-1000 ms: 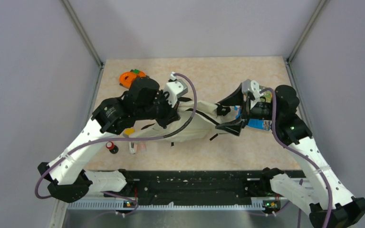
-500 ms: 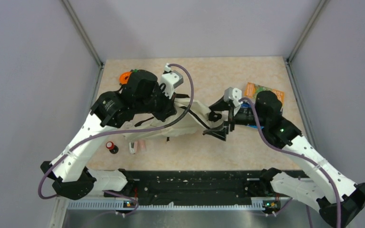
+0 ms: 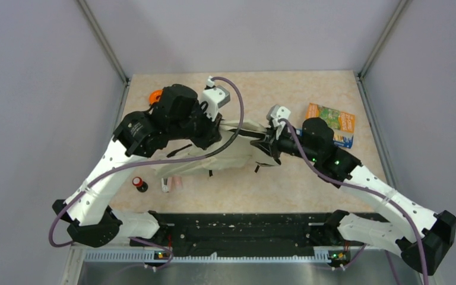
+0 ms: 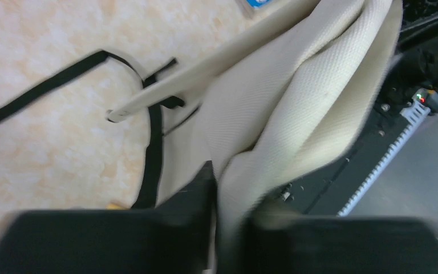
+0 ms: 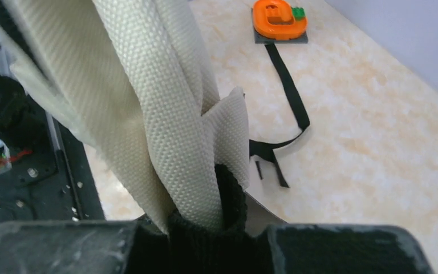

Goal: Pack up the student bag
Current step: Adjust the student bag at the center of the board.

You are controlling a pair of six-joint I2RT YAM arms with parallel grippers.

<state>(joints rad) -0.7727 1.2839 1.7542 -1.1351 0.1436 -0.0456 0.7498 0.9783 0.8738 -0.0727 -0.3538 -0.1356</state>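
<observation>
Between the two arms, near the middle of the table (image 3: 309, 178), the bag (image 3: 225, 155) lies slumped, its cream cloth gathered up at both ends.

The left gripper (image 4: 228, 231) is clamped on the bag's left part. Its jaws are nearly together, with a fold of cream weave squeezed between them and running out past the tips. The right gripper (image 5: 205, 237) is clamped on the bag's right end. Its jaws pinch a black ribbed edge together with several folds of the cream fabric, which rise from between the tips. Neither gripper touches anything else.

A black strap (image 5: 290, 91) trails from the bag over the beige marbled tabletop toward an orange item (image 5: 279, 20) on a grey base at the far left. To the right of the bag and apart from it, an orange booklet (image 3: 331, 117) lies overlapping a blue booklet (image 3: 343, 141). A small red-and-black item (image 3: 138, 183) sits toward the near left edge. A pale pink item (image 3: 172, 184), too small to make out, sits next to it, just beside the bag.

A black rail (image 3: 243, 228) with the arm bases spans the near edge. Plain lilac-grey walls (image 3: 243, 35) close in three sides.
</observation>
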